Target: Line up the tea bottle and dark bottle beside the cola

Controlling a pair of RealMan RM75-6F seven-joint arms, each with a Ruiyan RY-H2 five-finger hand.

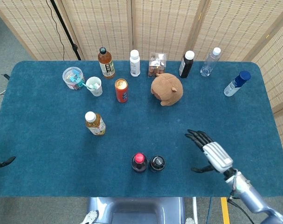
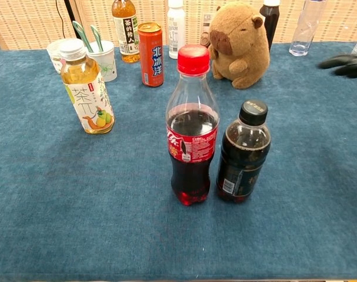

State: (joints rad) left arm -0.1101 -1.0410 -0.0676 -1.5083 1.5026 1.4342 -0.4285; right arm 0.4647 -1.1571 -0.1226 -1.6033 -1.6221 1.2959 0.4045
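The cola bottle with its red cap stands near the table's front edge. Right beside it, upright, stands the short dark bottle with a black cap. The yellow tea bottle with a white cap stands apart, further left and back. My right hand hovers open to the right of the dark bottle, well clear of it; only its fingertips show at the chest view's right edge. A dark bit of my left hand shows at the far left edge, off the table.
Along the back stand a brown tea bottle, a white bottle, a red can, a capybara plush, a dark sauce bottle, a clear bottle, a blue-capped bottle and cups.
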